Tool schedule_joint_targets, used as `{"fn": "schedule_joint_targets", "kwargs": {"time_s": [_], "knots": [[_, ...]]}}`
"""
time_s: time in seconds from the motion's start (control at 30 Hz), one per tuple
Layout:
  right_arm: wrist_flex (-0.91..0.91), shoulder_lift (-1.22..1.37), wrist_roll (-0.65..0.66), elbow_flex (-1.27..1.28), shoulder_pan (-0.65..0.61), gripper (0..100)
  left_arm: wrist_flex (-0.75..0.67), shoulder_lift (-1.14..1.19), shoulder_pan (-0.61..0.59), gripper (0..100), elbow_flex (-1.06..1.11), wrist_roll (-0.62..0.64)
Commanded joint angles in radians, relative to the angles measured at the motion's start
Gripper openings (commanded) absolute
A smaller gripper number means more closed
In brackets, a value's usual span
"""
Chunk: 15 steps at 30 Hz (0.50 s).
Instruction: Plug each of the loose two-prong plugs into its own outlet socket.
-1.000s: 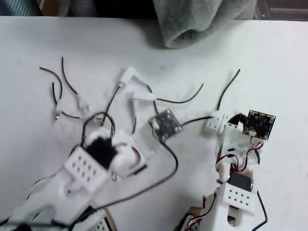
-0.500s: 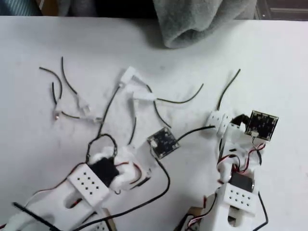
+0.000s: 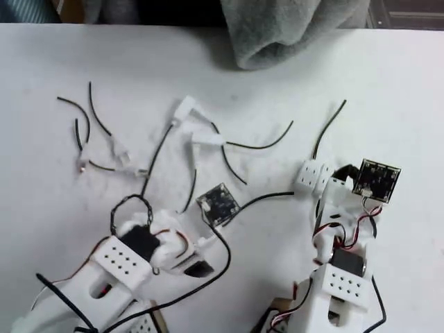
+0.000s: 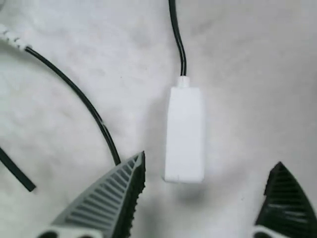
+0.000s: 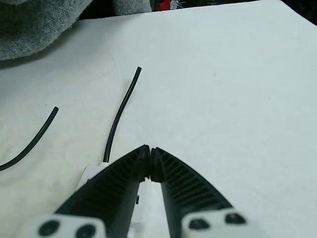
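A white outlet socket (image 4: 184, 134) lies flat on the table, its black wire leading away from it. My left gripper (image 4: 210, 163) hovers open over its end, one finger on each side, touching nothing. The left arm (image 3: 121, 260) sits at the near left of the table. The white socket block (image 3: 310, 177) rests right of centre with one black wire running from it. My right gripper (image 5: 149, 150) is shut, tips together, right beside that socket block (image 5: 91, 173); I cannot tell if it touches it. Two white plugs (image 3: 186, 107) (image 3: 208, 139) lie in the middle.
Loose black wires and small connectors (image 3: 121, 156) are scattered over the left half of the white table (image 3: 388, 90). A grey cloth (image 3: 291, 31) hangs over the far edge. The left arm's black cable (image 3: 225, 260) loops across the near middle.
The left arm has drawn back toward the near left edge, away from the plugs in the middle. The right arm and socket block have hardly moved.
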Motion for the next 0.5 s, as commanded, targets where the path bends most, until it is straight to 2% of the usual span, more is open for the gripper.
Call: {"fn": "schedule_joint_targets", "kwargs": {"time_s": [0.0,0.17,0.27,0.47], "knots": [[-0.015,-0.001,0.005,-0.003,0.001,2.4,-0.015,-0.027,-0.021,39,-0.025,-0.014],[-0.015,-0.001,0.005,-0.003,-0.001,2.4,-0.015,-0.021,-0.058,39,-0.083,-0.017],[-0.015,-0.001,0.005,-0.003,-0.001,2.4,-0.018,-0.021,-0.102,39,-0.104,-0.072],[-0.015,-0.001,0.005,-0.003,-0.001,2.4,-0.107,-0.021,-0.246,39,-0.097,-0.158]]}}
